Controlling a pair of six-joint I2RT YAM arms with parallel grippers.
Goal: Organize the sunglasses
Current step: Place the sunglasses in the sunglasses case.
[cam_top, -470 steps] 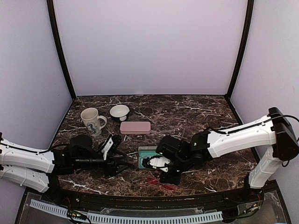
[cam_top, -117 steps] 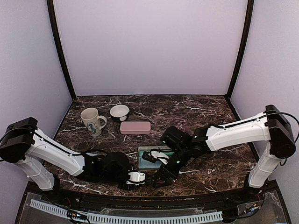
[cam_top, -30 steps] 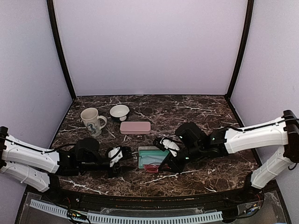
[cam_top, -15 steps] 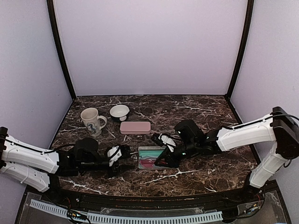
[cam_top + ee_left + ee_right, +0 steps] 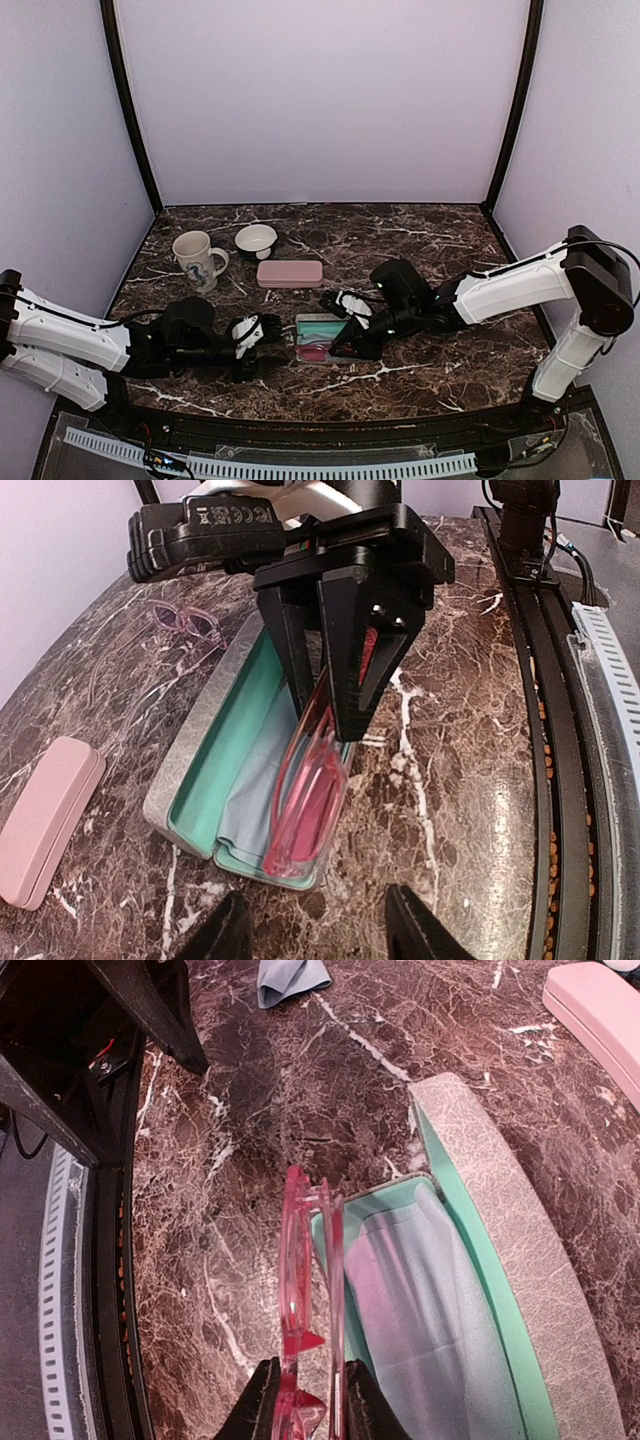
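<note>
- Here, your right tool (image 5: 335, 695) was clamped on the red sunglasses (image 5: 305, 805), its two black fingers pinching the folded frame from either side.
- The red sunglasses hung tilted on edge, with their lower end down at the front rim of the grey case (image 5: 175, 780). Neither wrist view showed you whether they rested on that rim or sat just above it.
- That grey case lay open on the desk (image 5: 420, 240), teal lining up, with a light-blue cloth (image 5: 245, 815) spread inside it just beside the glasses.
- Your left tool (image 5: 320, 935) sat low on the left side of the open case and pointed toward it. Its fingers were spread apart and held nothing.
- A second pair of sunglasses (image 5: 185, 620), pinkish-lensed with a pale-looking frame, lay flat on the desk beyond the far side of the open case, apart from it.
- The closed pink case (image 5: 290, 273) lay behind the open one, clear of both tools.
- A mug (image 5: 198, 258) and a small bowl (image 5: 256, 240) stood near each other at the back left.
- A blue-grey cloth (image 5: 290, 980) lay on the desk near your left tool.
</note>
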